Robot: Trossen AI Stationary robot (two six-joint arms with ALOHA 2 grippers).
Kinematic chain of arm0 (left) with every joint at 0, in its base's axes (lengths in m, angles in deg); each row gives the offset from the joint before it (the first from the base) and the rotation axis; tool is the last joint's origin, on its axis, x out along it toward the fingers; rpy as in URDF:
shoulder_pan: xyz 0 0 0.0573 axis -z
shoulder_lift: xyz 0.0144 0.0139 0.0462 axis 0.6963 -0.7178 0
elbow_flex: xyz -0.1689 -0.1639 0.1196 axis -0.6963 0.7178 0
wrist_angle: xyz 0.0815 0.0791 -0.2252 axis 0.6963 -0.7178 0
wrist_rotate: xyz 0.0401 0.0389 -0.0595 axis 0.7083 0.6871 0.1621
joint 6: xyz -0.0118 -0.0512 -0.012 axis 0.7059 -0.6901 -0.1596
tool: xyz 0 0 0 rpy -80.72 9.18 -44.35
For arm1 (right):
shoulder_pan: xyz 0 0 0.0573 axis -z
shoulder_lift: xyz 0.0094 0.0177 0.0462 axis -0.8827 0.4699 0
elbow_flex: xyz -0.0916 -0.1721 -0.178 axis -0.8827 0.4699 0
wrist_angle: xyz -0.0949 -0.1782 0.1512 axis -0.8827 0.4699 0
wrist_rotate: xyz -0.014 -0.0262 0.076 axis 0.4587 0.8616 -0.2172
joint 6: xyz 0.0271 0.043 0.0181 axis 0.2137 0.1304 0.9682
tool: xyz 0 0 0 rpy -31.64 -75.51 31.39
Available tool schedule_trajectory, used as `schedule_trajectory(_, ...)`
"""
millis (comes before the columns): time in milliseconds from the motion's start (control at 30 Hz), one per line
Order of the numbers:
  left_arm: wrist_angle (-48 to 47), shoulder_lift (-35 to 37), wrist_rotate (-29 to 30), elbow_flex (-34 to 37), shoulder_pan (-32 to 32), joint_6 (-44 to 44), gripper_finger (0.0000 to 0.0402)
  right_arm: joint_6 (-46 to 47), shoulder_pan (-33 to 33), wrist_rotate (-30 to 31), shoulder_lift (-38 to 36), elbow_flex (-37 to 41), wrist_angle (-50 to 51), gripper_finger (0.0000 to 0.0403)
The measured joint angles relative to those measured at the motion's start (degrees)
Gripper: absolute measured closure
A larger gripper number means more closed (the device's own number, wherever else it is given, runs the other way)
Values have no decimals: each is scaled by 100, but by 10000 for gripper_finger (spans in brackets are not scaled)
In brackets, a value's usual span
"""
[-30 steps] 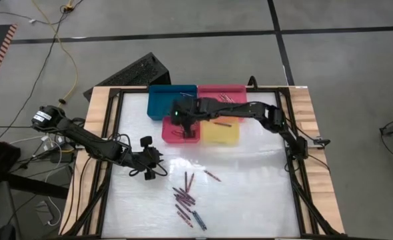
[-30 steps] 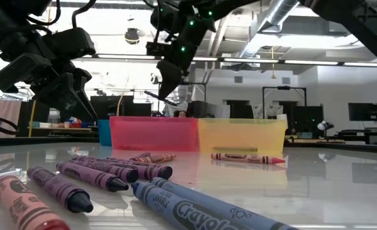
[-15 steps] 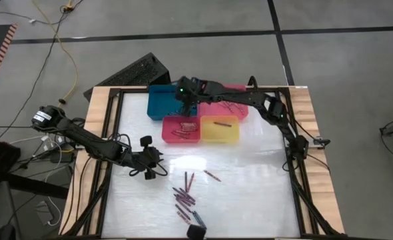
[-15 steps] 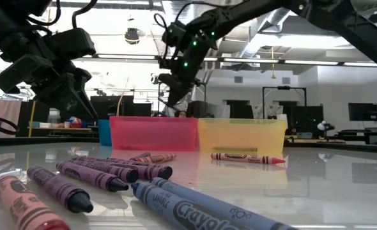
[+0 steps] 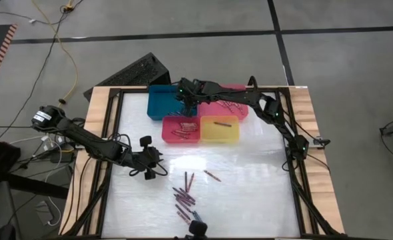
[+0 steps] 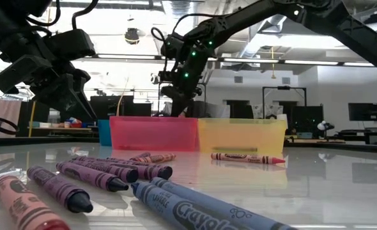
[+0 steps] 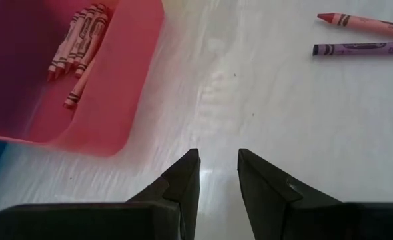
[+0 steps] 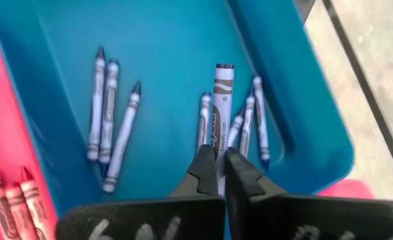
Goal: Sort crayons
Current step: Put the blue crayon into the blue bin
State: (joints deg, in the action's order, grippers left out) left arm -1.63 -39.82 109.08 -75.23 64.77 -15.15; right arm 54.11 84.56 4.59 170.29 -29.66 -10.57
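While the right claw (image 8: 220,175) hangs over the blue tray (image 5: 162,103) at the far edge of the tabletop (image 5: 250,193), it is clenched on a dark blue crayon (image 8: 219,123), the stick poking out past the fingertips above several more blue crayons (image 8: 110,113) lying on the tray floor. That tray sits in the far row beside the pink tray (image 5: 231,101); just in front of them stand the red tray (image 5: 181,130), with a bunch of red crayons (image 7: 76,43) in it, and the yellow tray (image 5: 221,130), with one crayon lying in it. The four trays are packed edge to edge, so there is little room between them.

Nearer the left edge, the left claw (image 7: 218,175) waits low over bare tabletop just beside the red tray's outer wall, its fingers parted with nothing between them. A broad clear stretch runs from there across the middle and toward the right edge.

Toward the near edge lies the loose heap of crayons (image 5: 184,200), mostly purple with a dark blue one closest to the rim. One red crayon (image 5: 212,176) lies apart from them, out toward the middle. Wooden borders and a black frame (image 5: 106,133) close in both sides.
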Motion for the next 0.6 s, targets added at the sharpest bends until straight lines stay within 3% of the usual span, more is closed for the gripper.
schedule_trajectory(600, -30, 0, 3, 0, 0, -57, 307, 66, -61, -16, 83, -1, 105, 342)
